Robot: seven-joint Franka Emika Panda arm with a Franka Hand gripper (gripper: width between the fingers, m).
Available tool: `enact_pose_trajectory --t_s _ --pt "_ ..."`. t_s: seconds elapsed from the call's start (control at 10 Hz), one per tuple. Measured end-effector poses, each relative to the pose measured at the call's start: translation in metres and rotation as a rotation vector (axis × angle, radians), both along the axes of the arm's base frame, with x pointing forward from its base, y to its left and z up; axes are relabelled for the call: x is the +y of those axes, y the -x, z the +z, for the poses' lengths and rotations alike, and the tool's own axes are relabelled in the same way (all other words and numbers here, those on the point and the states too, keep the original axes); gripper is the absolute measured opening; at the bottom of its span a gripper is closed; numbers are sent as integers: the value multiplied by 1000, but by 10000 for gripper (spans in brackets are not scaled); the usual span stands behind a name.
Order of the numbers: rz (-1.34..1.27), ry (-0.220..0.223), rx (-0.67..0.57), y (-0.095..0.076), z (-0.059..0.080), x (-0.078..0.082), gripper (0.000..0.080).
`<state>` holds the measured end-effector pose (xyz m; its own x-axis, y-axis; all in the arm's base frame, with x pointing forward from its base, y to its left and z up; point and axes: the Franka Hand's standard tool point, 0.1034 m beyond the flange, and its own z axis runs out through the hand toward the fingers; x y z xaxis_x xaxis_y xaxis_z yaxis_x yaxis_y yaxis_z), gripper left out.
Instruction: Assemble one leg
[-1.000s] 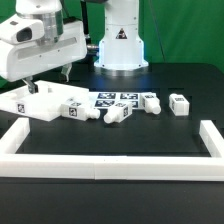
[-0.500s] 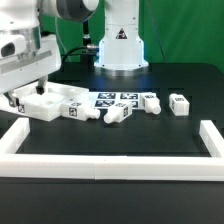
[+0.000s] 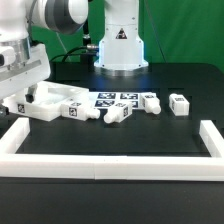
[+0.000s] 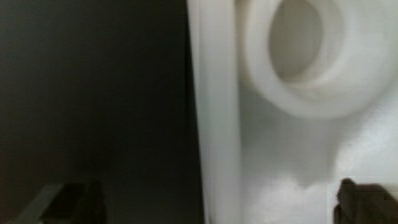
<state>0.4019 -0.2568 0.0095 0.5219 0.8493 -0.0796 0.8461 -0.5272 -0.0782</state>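
Several legs, stubby white pegs with tags, lie on the black table: one (image 3: 118, 114) in the middle, one (image 3: 152, 102) beside the marker board (image 3: 114, 98), and one (image 3: 179, 105) farther to the exterior view's right. My gripper (image 3: 21, 101) hangs low over the left edge of the large flat white panel (image 3: 56, 101), away from every leg. In the wrist view the gripper (image 4: 214, 205) is open, its dark fingertips (image 4: 73, 200) wide apart astride the panel's edge (image 4: 231, 150). A round hole (image 4: 324, 45) in the panel shows. No leg is in the wrist view.
Long white border rails (image 3: 110, 164) form a U along the front and both sides. The robot's white base (image 3: 120, 45) stands at the back. Another tagged white piece (image 3: 75, 110) lies against the panel's front right corner.
The arm has swung down and toward the exterior view's left, bringing the gripper low over the panel's left edge. The legs and the panel have not moved.
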Motion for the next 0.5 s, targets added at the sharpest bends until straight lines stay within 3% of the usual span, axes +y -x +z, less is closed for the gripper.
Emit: enact_pose_trajectory --t_s 0.1,0.2,0.3,0.4,0.5 --pt "0 0 0 0 0 0 464" --pt "0 0 1 0 0 0 464" --pt "0 0 1 0 0 0 269" --pt "0 0 1 0 0 0 269" --pt "0 0 1 0 0 0 132"
